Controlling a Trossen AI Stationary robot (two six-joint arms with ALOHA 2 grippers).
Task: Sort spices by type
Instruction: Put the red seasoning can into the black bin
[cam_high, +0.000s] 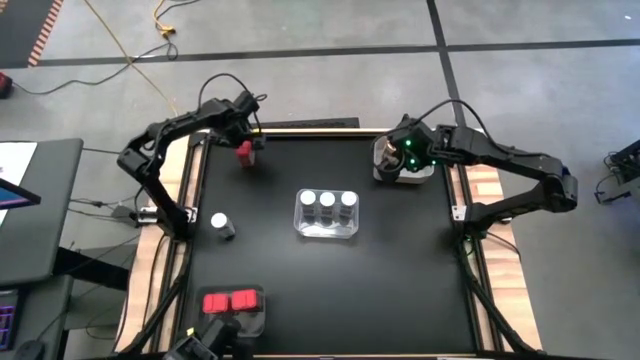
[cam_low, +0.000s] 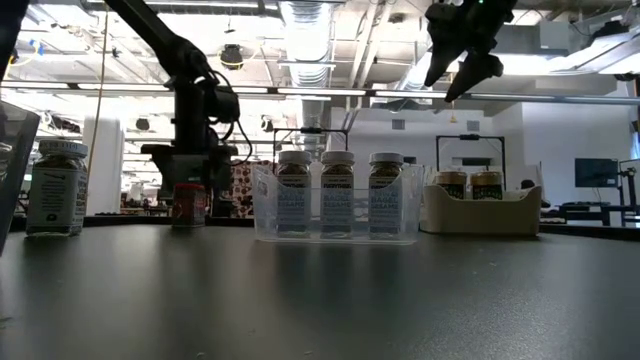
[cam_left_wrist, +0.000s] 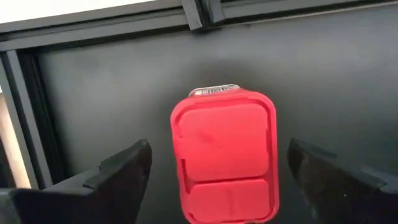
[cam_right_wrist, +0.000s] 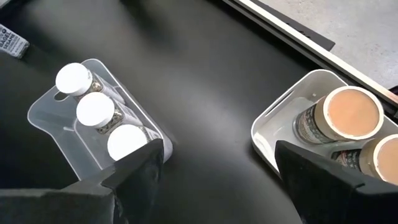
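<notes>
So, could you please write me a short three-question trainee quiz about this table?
1. True or false: the left gripper is open, with the red spice box between its fingers.
2. How many white-lidded jars stand in the clear tray?
3. The lone white-lidded jar is: A) in the grey tray B) on the bare table C) held by the right gripper.

Key: 1 true; 2 three; 3 B.

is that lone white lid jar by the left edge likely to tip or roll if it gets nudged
Probably yes. The lone white-lid jar looks tall for its base, so a high push would likely topple it. Being round, it would probably roll once down. It looks rigid, and its smooth sides may slip in an end effector.
</notes>
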